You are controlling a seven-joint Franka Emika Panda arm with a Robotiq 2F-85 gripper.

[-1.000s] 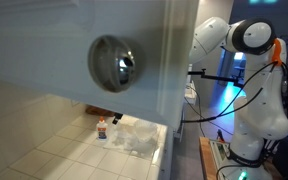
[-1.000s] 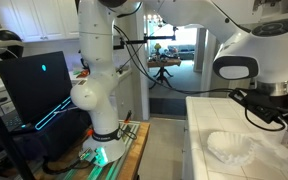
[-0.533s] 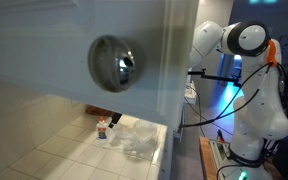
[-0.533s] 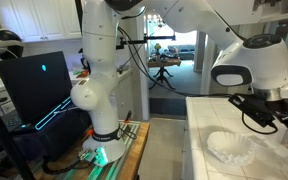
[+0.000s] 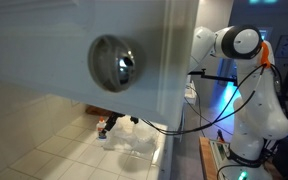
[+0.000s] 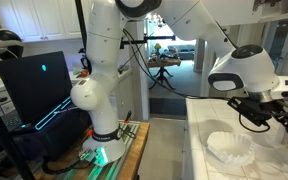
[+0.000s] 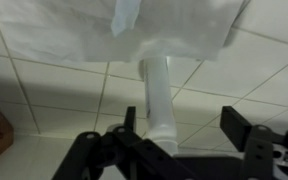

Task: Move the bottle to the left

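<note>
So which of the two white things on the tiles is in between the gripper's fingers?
The bottle, a smooth narrow cylinder close beside one finger of the gripper. The crumpled white sheet lies beyond it, outside the fingers.

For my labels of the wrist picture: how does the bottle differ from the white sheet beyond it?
The bottle is a smooth, narrow tube; the sheet is wide and crumpled. The bottle sits between the fingers of the open gripper; the sheet lies beyond them, meeting the bottle's far end. Both are white, on the tiled counter.
</note>
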